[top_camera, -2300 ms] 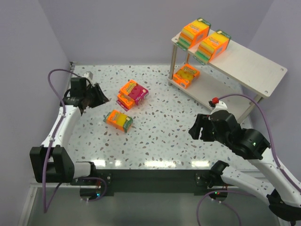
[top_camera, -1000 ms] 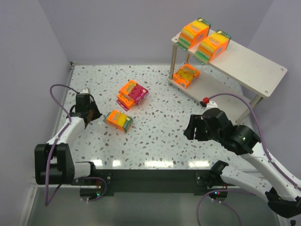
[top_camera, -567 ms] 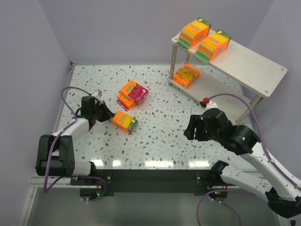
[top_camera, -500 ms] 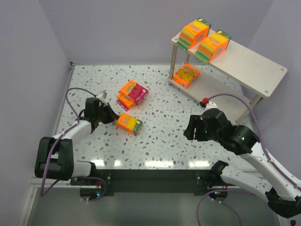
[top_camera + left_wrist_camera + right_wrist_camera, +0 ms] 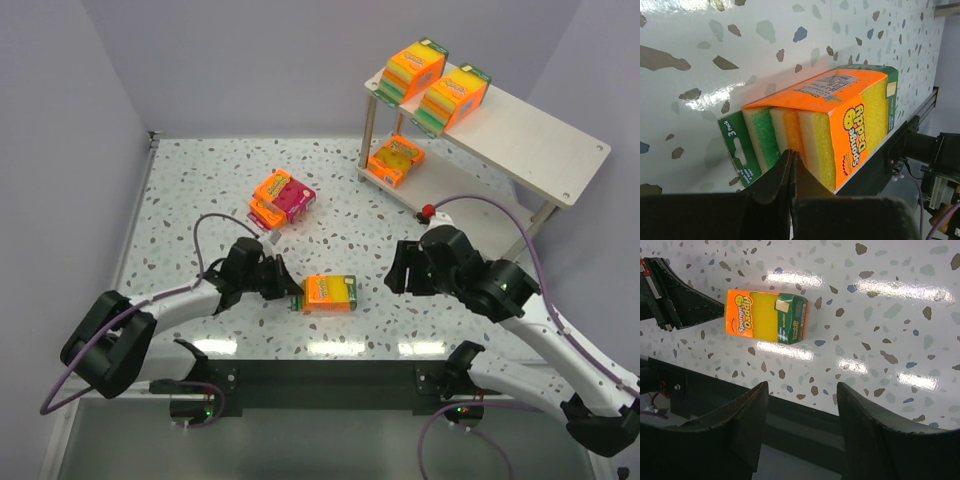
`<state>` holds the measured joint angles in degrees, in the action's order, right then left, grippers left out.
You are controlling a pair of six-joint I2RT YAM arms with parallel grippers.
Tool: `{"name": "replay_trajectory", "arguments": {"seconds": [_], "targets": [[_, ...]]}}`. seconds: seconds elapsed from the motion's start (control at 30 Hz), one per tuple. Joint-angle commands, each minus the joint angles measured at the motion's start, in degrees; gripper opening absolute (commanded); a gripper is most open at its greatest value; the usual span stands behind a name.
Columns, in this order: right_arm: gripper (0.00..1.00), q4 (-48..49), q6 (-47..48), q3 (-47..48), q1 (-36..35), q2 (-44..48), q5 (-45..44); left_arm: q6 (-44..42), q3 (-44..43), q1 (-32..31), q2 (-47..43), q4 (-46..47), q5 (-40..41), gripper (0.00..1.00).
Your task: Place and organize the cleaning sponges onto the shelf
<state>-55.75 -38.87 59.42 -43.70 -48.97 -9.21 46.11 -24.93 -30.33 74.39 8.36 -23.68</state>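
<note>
The left pincer (image 5: 790,160) is shut. Its two black fingers press together with nothing between them. Right at its tips, touching them, lies a thick orange pack of sponges with yellow and green layers on its side (image 5: 330,293). The pack lies flat on the white speckled table (image 5: 200,190). The right pincer (image 5: 801,390) is wide open and holds nothing. The pack sits near it but apart from it, with its green card end turned toward it.

The step seems to be to slide the pack over so the right arm can reach it. To do this well, the left pincer should push low, slowly and in the middle of the pack's end. Then the pack slides straight and does not spin or tip. The table's front edge is close, so the push should not go toward that edge. After that, the left pincer should back off to make room.

The right pincer should come down with one finger on each long side of the pack. It should squeeze softly, because sponges squash.

The tall pale wooden shelf with two boards (image 5: 540,140) stands well apart from the right pincer, on the side away from the pack. Two thick orange packs (image 5: 415,68) sit on its top board, with bare room beside them. A flatter orange pack (image 5: 395,160) sits on the lower board. Flat orange and pink packs (image 5: 282,198) lie on the table behind the left pincer.
</note>
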Motion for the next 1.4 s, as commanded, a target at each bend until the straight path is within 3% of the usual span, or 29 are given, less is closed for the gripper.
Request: {"name": "replay_trajectory", "arguments": {"seconds": [0.0,0.17,0.23,0.57,0.97,1.37], "targets": [[0.61,1.87,-0.15,-0.27,0.11,-0.34,0.77,5.73,-4.06,-2.54,-3.01,-3.93,6.07,0.00],[0.62,1.61,-0.06,-0.27,0.20,-0.07,0.34,7.07,-13.47,-3.51,-4.34,-17.05,14.27,0.32],[0.63,1.52,-0.06,-0.27,0.11,0.10,0.16,7.16,-15.93,-3.51,-3.21,-21.26,15.60,0.35],[0.64,1.34,0.20,-0.44,0.11,0.45,-0.46,5.22,-18.14,-6.06,1.72,-23.21,13.05,0.35],[0.64,1.52,0.11,-0.80,0.20,0.45,-0.54,3.20,-16.82,-7.11,2.43,-17.07,6.64,0.40],[0.64,1.26,0.20,-0.27,0.20,0.19,-0.98,2.67,-16.29,-9.40,7.70,-18.64,9.44,0.42]]}}
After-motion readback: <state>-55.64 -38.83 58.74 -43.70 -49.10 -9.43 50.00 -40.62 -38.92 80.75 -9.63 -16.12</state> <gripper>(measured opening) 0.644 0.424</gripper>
